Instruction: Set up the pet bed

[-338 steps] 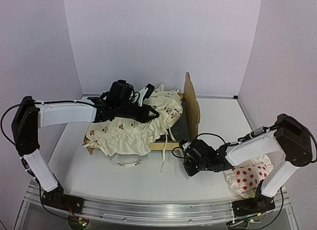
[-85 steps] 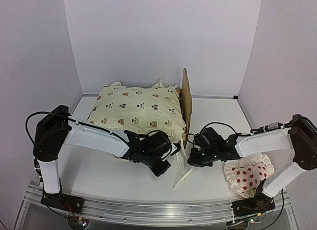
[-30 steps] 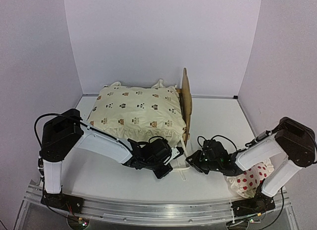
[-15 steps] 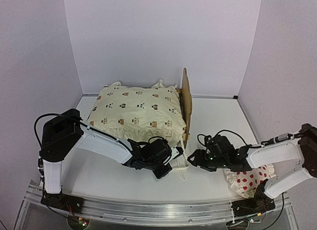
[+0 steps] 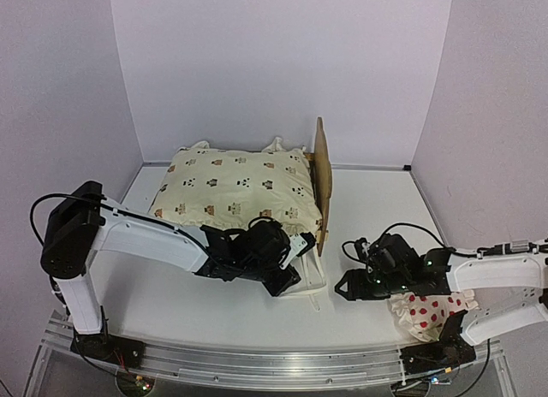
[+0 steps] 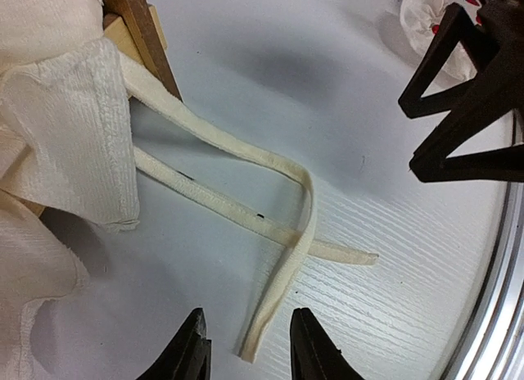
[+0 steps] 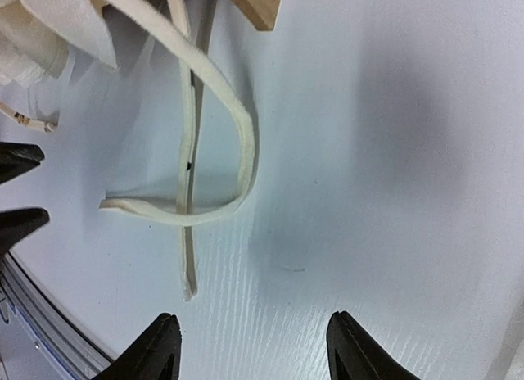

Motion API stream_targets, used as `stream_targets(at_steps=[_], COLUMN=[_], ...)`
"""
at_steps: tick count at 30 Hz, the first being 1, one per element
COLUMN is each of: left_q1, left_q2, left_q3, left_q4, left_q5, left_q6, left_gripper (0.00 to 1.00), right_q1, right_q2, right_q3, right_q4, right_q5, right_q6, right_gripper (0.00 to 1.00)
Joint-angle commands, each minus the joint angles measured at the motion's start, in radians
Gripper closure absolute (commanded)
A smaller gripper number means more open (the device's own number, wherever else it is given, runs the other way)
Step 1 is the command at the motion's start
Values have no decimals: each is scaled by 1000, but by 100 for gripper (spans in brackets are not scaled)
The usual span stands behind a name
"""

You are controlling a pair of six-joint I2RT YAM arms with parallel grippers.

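Right claw (image 5: 345,285) back — bed (image 5: 321,170) seemingly buried

Robot lab: plain-walled booth (image 5: 282,63), alu rail (image 5: 257,360).

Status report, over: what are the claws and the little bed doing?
Left gripper open, empty. Right gripper open, empty. Pet bed upright, cover on, ties loose on table. Dotted pillow not on bed.

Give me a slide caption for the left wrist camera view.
Open left hand poised over two loose cream ties trailing from the cover at the pet bed corner onto the table.
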Motion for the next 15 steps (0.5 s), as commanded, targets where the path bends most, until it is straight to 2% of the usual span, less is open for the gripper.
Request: stream_targets(at_steps=[1, 5, 10, 15], left_q1=[1, -3, -5, -3], left_q2=[-94, -91, -70, -10], left_q3=[8, 30, 8, 17], left_q4=[-59, -119, -76, -46], left_q5=[40, 75, 124, 137], left_q6=[-57, -103, -138, -155], left_gripper=[69, 74, 75, 81], right_q1=[60, 119, 146, 164], right_q2=[29, 92, 198, 283], right_q3=[28, 62, 98, 138], right_q4=[-35, -22, 25, 62], right_q5=[-19, 4, 19, 21], right_q6=[-41, -41, -42, -43], right_gripper=[38, 39, 41, 45])
